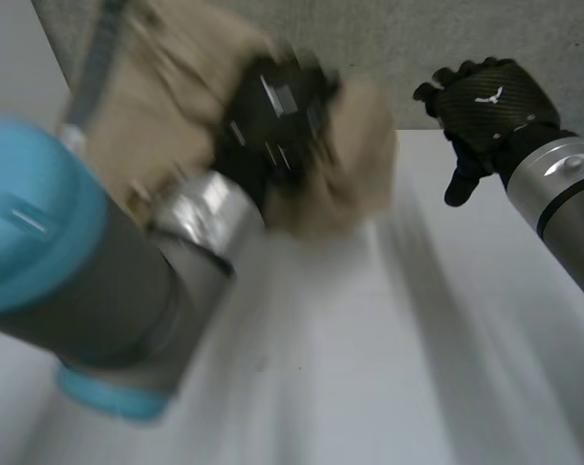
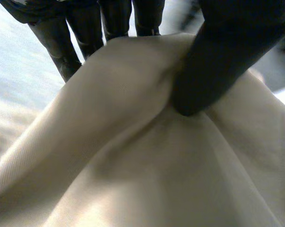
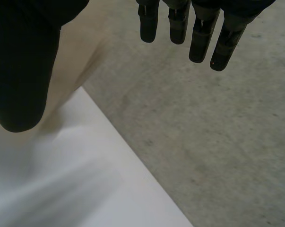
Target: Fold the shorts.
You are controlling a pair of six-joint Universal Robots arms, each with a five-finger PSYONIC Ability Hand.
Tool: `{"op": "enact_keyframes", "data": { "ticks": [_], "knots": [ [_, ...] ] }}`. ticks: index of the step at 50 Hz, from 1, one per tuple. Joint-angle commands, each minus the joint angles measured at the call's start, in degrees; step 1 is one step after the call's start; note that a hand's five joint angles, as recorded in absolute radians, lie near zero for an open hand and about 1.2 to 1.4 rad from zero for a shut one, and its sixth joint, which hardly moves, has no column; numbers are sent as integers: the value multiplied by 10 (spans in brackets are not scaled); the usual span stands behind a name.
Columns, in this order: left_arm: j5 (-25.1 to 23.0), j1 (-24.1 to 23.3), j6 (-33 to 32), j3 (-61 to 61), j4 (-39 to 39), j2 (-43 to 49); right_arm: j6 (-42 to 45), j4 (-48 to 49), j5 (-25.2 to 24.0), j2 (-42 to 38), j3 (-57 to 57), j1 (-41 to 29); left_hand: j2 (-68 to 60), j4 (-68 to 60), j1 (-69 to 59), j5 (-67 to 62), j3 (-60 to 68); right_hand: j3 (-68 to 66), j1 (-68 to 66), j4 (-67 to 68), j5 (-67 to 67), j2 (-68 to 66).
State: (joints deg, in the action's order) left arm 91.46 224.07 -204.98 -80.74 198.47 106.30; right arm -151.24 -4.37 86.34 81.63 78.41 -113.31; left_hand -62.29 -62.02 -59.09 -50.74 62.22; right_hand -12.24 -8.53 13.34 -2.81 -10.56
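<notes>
The beige shorts hang bunched in the air above the far side of the white table. My left hand is raised in the middle of the bunch. In the left wrist view its thumb presses into a fold of the shorts while its fingers reach behind the cloth, so the fold is pinched. My right hand hovers at the table's far right edge, apart from the shorts, with straight fingers holding nothing. A strip of the beige shorts shows beside its thumb.
The left arm crosses the near left of the table. The table's far edge runs under the right hand, with grey floor beyond it.
</notes>
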Motion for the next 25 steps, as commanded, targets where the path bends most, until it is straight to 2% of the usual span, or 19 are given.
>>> {"op": "enact_keyframes", "data": {
  "ticks": [1, 3, 8, 14, 18, 22, 25],
  "knots": [
    [-86, -41, 16, -100, -73, 47, -1, 7, 8, 4, -5, 28, 521, 518, 489, 505, -520, 22, -15, -33, 28, 6],
    [-97, -41, 12, -96, -81, 38, 0, 7, 8, 4, -4, 27, 489, 486, 457, 473, -488, 22, -15, -33, 28, 6],
    [-90, -18, 18, -80, -80, -13, 1, 6, 8, 3, -3, 24, 490, 488, 459, 475, -490, 22, -15, -33, 28, 6],
    [-59, 65, 22, -82, -85, -53, 4, 5, 3, -2, 7, 18, 489, 486, 457, 473, -488, 22, -15, -33, 28, 6],
    [-38, 97, 33, -94, -98, -58, 6, -1, -1, -3, 13, 17, 484, 481, 452, 468, -483, 22, -15, -33, 28, 6],
    [-29, 145, 47, -133, -172, -59, 12, 1, -3, -5, 24, 10, 440, 437, 408, 425, -439, 22, -15, -33, 28, 6],
    [-26, 154, 54, -150, -221, -59, 26, 3, -3, -8, 26, 6, 442, 439, 410, 426, -441, 22, -15, -33, 28, 6]
  ]
}}
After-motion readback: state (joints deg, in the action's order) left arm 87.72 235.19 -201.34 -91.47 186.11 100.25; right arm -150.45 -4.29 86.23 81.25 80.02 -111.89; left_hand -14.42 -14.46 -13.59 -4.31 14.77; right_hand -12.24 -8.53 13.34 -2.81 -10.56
